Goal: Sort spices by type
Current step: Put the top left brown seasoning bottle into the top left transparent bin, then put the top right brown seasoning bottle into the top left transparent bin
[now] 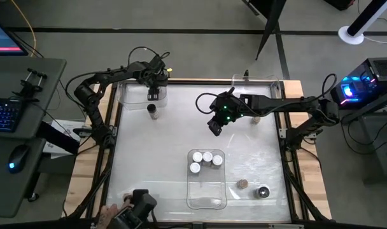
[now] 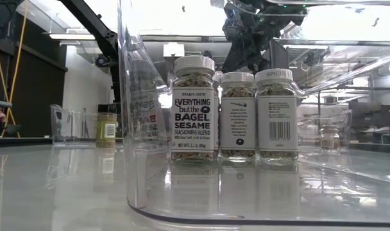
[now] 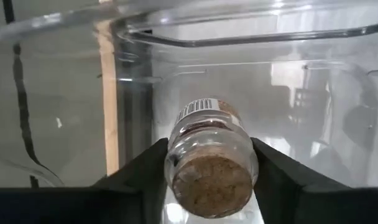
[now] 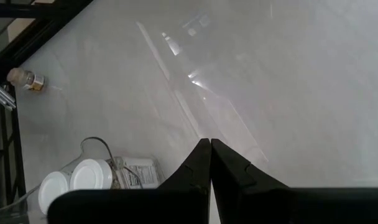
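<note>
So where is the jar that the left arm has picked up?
The jar sits clamped in the left gripper, over the clear tray at the table's far left corner, just beyond another small jar standing on the table.

**A robotics lab, not a kitchen**

This is a lab or test room. Beside the left arm (image 1: 98, 89) stands a grey desk with a lit keyboard (image 1: 4, 116), a mouse (image 1: 14, 166) and a monitor (image 1: 4, 35). Beside the right arm (image 1: 302, 108) sits a computer case (image 1: 365, 83) glowing blue. Cables (image 1: 365, 137) trail over the grey floor (image 1: 181, 16), and a tripod leg (image 1: 270, 28) stands beyond the wood-edged table (image 1: 85, 165).
</note>
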